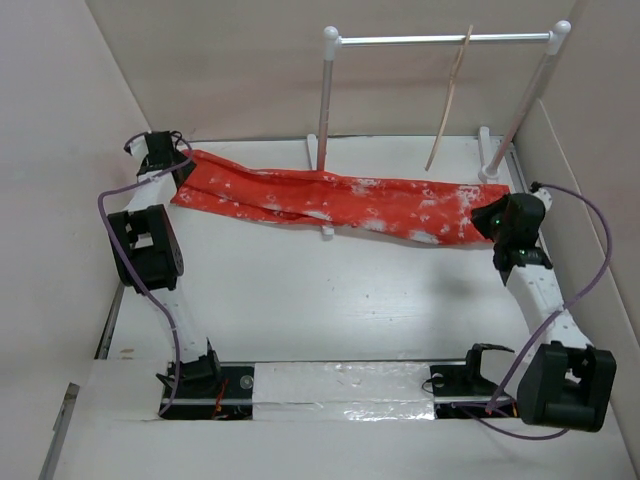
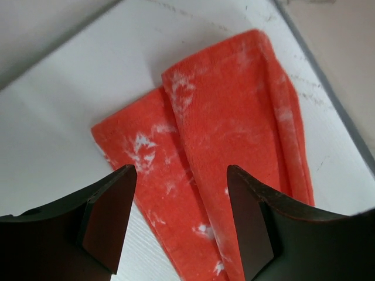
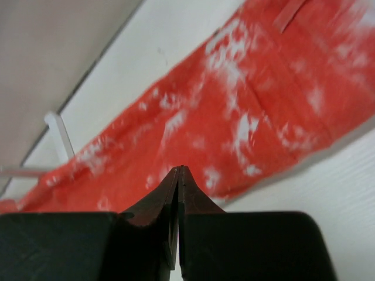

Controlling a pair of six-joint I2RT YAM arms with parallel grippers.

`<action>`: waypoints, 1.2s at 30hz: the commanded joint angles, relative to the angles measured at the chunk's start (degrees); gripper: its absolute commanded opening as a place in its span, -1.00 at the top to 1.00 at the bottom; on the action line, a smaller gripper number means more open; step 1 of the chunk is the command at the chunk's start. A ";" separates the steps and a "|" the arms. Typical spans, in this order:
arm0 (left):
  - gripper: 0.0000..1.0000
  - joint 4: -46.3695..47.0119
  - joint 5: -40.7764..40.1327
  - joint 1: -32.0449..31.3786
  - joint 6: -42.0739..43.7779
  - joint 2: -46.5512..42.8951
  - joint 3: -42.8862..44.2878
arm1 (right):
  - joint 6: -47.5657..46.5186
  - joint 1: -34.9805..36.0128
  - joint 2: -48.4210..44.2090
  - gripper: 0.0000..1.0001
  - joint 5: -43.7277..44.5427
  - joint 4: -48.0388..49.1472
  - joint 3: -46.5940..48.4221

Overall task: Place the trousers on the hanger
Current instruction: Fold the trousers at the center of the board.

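Orange-red cloth with white mottling, the trousers [image 1: 320,200] lie flat and stretched across the far half of the bench [image 1: 330,300]. In the top view they run from about 10 o'clock to about 3 o'clock. They pass across the base of the left post of the white tube rack [image 1: 328,100].

Left arm [image 1: 145,240]: it reaches along the left edge of the bench towards 10 o'clock, with its wrist at the left end of the garment. The left jaws stand released and wide apart. In the left wrist view the folded end of the trousers [image 2: 234,134] lies below and beyond the gap. No contact with either finger [image 2: 108,216] can be seen.

Right arm [image 1: 540,290]: it reaches forward on the right towards 3 o'clock, with its wrist at the right end of the garment. The right jaws are clenched, fingers [image 3: 170,193] pressed together with no cloth visible between them. Their tip sits at the near edge of the trousers [image 3: 252,111]; whether it touches cannot be told.

The hanger [image 1: 450,100], pale wood, hangs tilted from the metal crossbar [image 1: 440,39] at about 1 o'clock. It is above the bench and apart from the trousers and both arms.
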 commanded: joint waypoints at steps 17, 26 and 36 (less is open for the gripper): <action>0.11 12.48 13.68 2.05 -3.50 8.59 -0.31 | -9.01 29.15 -7.13 0.33 -9.02 6.30 -8.45; 0.88 17.24 14.56 2.05 -5.17 9.29 -0.84 | -5.76 45.06 -0.54 0.34 -2.51 10.35 -5.90; 1.00 13.91 13.34 2.05 -3.24 1.30 -1.27 | -5.31 51.40 3.33 0.32 1.71 9.83 -3.09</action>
